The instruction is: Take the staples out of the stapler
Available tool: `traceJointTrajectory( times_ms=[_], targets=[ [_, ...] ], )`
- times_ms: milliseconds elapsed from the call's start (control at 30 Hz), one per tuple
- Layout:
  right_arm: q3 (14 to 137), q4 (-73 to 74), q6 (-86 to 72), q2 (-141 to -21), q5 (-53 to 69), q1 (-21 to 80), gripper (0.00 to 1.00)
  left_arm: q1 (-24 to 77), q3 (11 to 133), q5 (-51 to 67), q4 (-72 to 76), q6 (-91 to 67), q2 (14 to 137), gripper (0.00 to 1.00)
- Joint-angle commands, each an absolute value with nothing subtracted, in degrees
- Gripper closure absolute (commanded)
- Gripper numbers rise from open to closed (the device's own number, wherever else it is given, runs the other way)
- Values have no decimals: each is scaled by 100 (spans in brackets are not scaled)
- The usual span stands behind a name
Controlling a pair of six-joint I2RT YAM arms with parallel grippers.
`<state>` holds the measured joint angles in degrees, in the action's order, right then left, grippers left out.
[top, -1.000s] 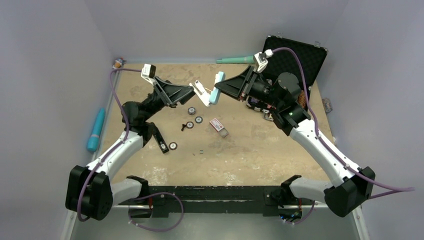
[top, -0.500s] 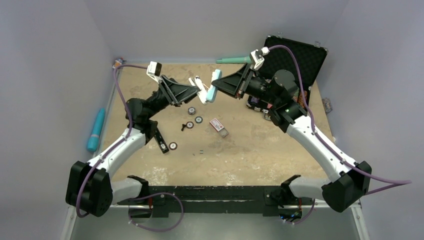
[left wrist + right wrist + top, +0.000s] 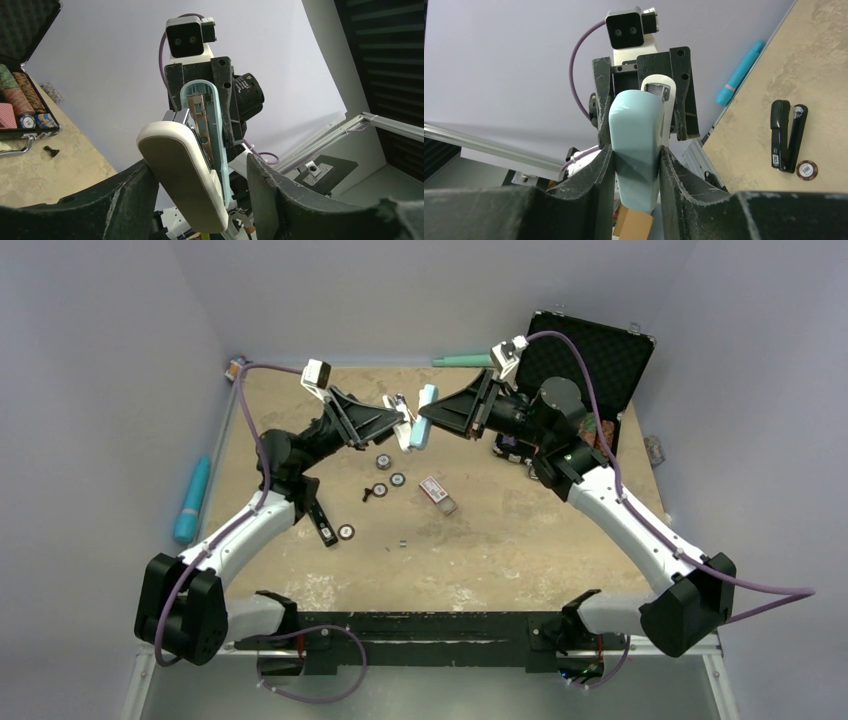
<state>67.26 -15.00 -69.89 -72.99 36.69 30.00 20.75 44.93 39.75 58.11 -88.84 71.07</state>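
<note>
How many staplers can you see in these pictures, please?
2. The teal-and-white stapler is clamped between the right arm's fingers, raised above the table. The black stapler lies on the table. No others show, though some could be hidden.

I log that the right gripper (image 3: 429,421) has brought the stapler (image 3: 425,408) leftward, and the left gripper (image 3: 404,422) now straddles its white half.
</note>
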Motion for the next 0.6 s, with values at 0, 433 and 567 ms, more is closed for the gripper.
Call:
traceJointTrajectory(
  times_ms=[0,433,567],
  targets=[
    [6885,-1823,-6881,-7264,3814,3033,100,2118,4768,4021,5878,-8685,7029,33],
    [6820,-1917,-6798,-7413,3955,3163,100,2118,5074,4321,5861,-8796,7333,81],
    [6828,-1814,-6672,-7483,3955,3224,100,2117,5155,4611,5822,-8799,7382,96]
  ],
)
